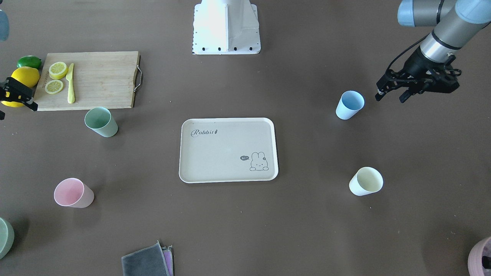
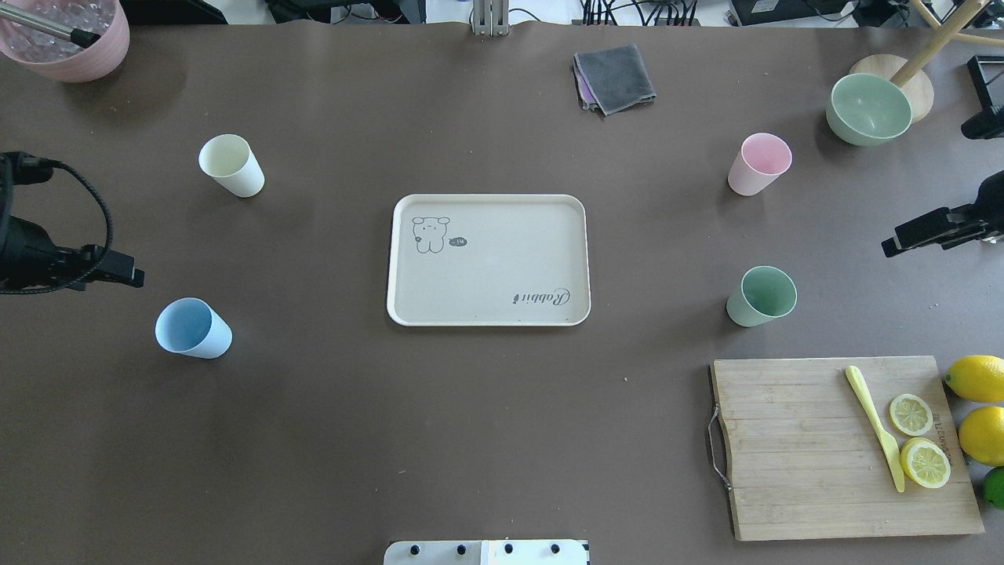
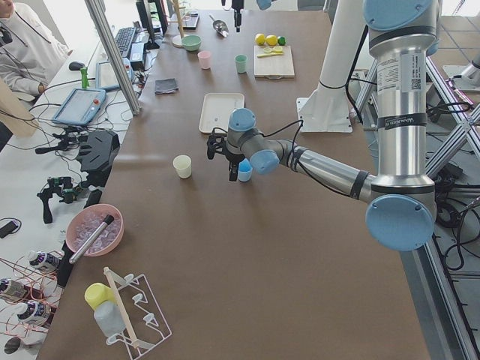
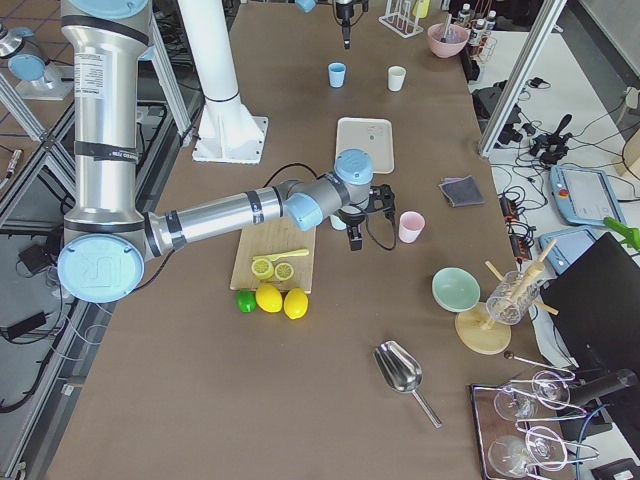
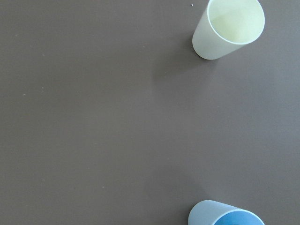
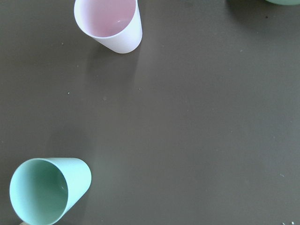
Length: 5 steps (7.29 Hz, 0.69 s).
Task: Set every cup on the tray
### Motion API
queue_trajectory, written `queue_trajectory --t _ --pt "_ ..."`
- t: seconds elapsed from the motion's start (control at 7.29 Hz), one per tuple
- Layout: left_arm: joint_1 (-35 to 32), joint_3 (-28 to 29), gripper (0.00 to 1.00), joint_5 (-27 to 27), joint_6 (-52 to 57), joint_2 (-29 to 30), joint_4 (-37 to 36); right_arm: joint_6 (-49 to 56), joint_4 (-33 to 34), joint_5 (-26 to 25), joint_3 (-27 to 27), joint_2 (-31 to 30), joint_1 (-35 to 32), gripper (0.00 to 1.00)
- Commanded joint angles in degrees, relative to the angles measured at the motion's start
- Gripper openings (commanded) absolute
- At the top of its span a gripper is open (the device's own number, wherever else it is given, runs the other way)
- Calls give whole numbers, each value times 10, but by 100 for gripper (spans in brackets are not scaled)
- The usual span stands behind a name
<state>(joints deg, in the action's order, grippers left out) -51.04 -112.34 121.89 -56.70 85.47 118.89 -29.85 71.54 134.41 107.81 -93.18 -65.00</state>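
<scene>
The beige Rabbit tray (image 1: 228, 149) lies empty mid-table, also in the overhead view (image 2: 488, 259). Four cups stand upright on the table around it. The light blue cup (image 1: 350, 104) (image 2: 192, 328) and the cream-yellow cup (image 1: 366, 181) (image 2: 230, 165) are on my left side. The mint green cup (image 1: 101, 122) (image 2: 761, 296) and the pink cup (image 1: 73, 193) (image 2: 758, 163) are on my right side. My left gripper (image 1: 390, 96) is open and empty, a little beyond the blue cup. My right gripper (image 1: 19, 102) is open and empty above the table, outward of the mint cup.
A wooden cutting board (image 2: 843, 447) with lemon slices and a yellow knife lies front right, with lemons and a lime beside it. A green bowl (image 2: 868, 107), a folded grey cloth (image 2: 616, 77) and a pink container (image 2: 67, 35) sit along the far side.
</scene>
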Motion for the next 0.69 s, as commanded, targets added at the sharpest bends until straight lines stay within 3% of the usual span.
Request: queue_trajectory --t 0.0,0.27,0.55 --pt "60 3 85 -33 -10 6 -1 -2 0 -19 -3 4 25 99" --pt "77 26 76 -45 -9 14 0 -2 1 -20 -3 3 28 99" --pt "78 39 59 -44 -9 25 0 -7 3 -20 -9 5 33 99"
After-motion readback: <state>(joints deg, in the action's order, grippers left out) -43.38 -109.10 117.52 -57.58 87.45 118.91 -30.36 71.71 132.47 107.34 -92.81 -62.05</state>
